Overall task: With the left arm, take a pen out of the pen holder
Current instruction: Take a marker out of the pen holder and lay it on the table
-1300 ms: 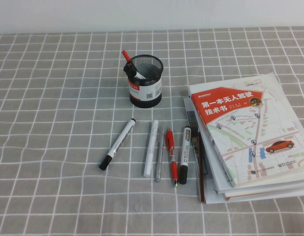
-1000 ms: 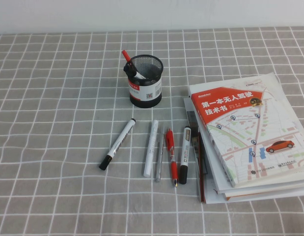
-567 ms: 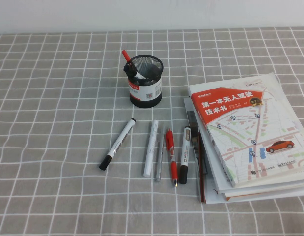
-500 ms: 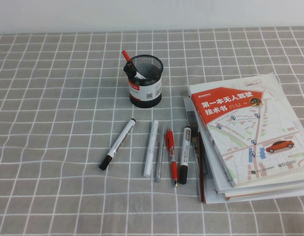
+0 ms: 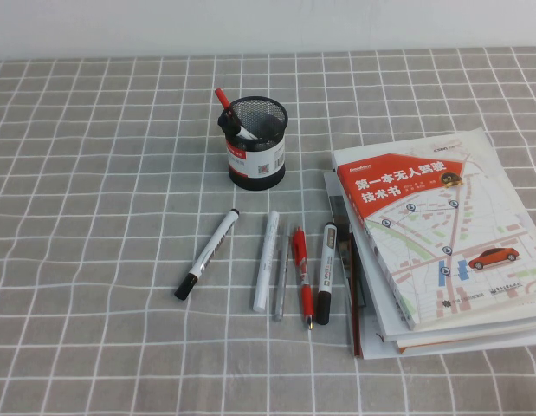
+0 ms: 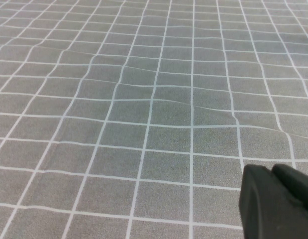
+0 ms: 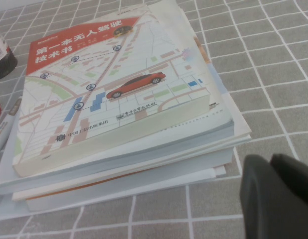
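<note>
High view takes in the grey checked tablecloth [image 5: 94, 173] with neither arm reaching into it. The black mesh pen holder [image 5: 257, 143] stands upright near the middle, toward the far side. A red pen [image 5: 222, 98] leans out over its left rim, and a second, dark-capped pen is tucked inside. In front of the holder five pens lie loose on the cloth: a black-tipped white marker [image 5: 207, 254] set at a slant, then a white pen [image 5: 266, 261], a thin grey pen [image 5: 280, 273], a red ballpoint [image 5: 302, 276] and a black marker [image 5: 325, 272] side by side. To their right sits a stack of books [image 5: 441, 234]. The left gripper [image 6: 271, 174] hangs over bare cloth well apart from the holder, fingers pressed together on nothing. The right gripper [image 7: 270, 162] hangs just beside the book stack's near corner, its dark fingers likewise together and empty.
</note>
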Controlling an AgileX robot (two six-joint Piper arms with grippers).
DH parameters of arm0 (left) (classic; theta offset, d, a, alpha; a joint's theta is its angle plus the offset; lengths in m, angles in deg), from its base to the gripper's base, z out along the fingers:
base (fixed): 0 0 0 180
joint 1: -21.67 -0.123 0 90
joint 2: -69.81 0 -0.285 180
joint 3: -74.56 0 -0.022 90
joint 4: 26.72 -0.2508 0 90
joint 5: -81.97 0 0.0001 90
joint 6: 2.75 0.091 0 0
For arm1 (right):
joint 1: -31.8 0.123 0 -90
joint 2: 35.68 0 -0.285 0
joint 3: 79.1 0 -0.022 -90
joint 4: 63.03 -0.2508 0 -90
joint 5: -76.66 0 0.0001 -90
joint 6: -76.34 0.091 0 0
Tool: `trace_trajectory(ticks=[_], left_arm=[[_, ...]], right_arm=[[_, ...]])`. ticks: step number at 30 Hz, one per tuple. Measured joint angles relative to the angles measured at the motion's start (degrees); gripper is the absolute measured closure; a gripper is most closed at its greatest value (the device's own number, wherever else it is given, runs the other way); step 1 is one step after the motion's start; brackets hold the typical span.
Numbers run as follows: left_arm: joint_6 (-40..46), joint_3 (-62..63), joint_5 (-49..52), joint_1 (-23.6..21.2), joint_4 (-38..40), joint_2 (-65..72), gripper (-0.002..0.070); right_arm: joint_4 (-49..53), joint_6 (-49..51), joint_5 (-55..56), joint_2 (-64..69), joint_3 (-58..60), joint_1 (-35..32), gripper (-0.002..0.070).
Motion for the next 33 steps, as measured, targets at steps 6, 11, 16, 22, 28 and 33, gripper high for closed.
trace_trajectory(ticks=[6, 11, 16, 22, 28, 33], left_arm=[[0.0, 0.0, 0.0, 0.0, 0.0, 0.0, 0.0677], [0.0, 0.0, 0.0, 0.0, 0.0, 0.0, 0.0677], [0.0, 0.0, 0.0, 0.0, 0.0, 0.0, 0.0677], [0.0, 0.0, 0.0, 0.0, 0.0, 0.0, 0.0677], [-6.9, 0.0, -3.1, 0.0, 7.2, 0.0, 0.0677], [-17.3, 0.0, -9.0, 0.0, 22.9, 0.0, 0.0677]], right_arm=[[0.0, 0.0, 0.0, 0.0, 0.0, 0.0, 0.0689], [0.0, 0.0, 0.0, 0.0, 0.0, 0.0, 0.0689], [0.0, 0.0, 0.0, 0.0, 0.0, 0.0, 0.0689], [0.0, 0.0, 0.0, 0.0, 0.0, 0.0, 0.0689], [0.0, 0.0, 0.0, 0.0, 0.0, 0.0, 0.0689], [0.0, 0.0, 0.0, 0.0, 0.0, 0.0, 0.0689]])
